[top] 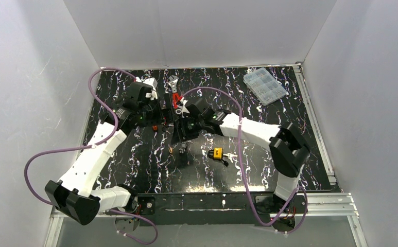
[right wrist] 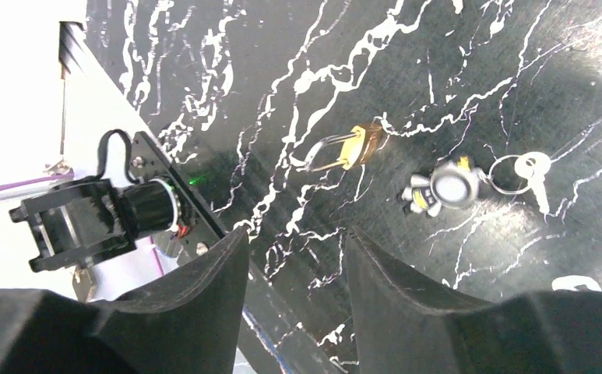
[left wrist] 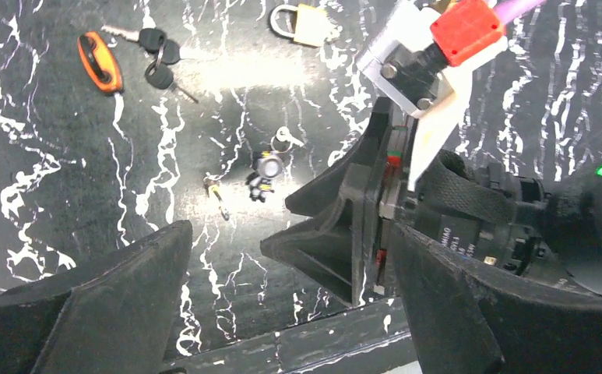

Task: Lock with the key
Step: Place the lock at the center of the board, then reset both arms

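The left tool (left wrist: 291, 238) fills the bottom of its wrist view, its dark fingers (left wrist: 110, 304) cut off by the frame and spread wide around nothing. The right tool (right wrist: 296, 249) stands partly parted, gripping nothing. Beneath them a small brass padlock (right wrist: 350, 148) lies on its side, near a figurine keychain (right wrist: 445, 187). The keychain's silver key (right wrist: 533, 167) lies apart from the lock. Whether the shackle is latched is hard to make out. From above, the arms leave most of this in view. A yellow padlock (top: 217, 153) lies nearer the arm bases. The tabletop (top: 135, 164) is glossy black with white marble veining, enclosed by plain white panels (top: 202, 31).
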